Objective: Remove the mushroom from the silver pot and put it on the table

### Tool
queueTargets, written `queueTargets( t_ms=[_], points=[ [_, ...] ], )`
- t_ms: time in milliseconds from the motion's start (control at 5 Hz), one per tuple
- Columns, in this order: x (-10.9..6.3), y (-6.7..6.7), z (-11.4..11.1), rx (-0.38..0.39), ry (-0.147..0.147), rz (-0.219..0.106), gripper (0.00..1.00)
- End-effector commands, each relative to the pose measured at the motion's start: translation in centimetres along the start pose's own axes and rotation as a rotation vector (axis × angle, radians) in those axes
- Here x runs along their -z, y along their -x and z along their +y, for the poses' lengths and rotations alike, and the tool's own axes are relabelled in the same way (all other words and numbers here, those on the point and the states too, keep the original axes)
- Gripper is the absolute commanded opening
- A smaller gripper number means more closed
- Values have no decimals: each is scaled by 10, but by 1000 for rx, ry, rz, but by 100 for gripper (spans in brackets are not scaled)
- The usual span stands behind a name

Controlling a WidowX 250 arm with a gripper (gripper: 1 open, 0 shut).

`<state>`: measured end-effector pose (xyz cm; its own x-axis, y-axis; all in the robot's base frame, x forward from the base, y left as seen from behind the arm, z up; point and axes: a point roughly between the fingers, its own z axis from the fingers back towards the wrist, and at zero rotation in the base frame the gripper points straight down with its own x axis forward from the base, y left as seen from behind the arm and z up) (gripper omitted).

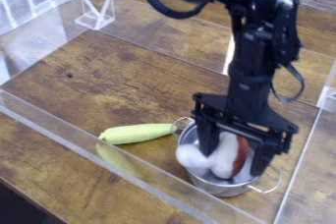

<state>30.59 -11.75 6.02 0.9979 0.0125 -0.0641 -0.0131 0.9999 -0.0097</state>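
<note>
My black gripper (234, 147) hangs low with its jaws spread over the silver pot (226, 184), which stands on the wood-grain table (112, 81) beside a yellow-green vegetable (137, 133). The mushroom (227, 154) lies inside the pot, directly below the fingers and between them as my camera sees it, white stem to the left of the picture, reddish-brown cap to the right; closing across it looks like my next move
</note>
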Motion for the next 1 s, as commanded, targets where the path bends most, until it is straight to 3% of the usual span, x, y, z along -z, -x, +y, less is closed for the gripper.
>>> queueTargets(
  t_ms=[0,400,800],
  points=[
    [-14,-17,2,113,15,-51,100],
    [-19,-20,3,105,16,-68,100],
    [3,-24,-5,122,25,-85,100]
  ],
)
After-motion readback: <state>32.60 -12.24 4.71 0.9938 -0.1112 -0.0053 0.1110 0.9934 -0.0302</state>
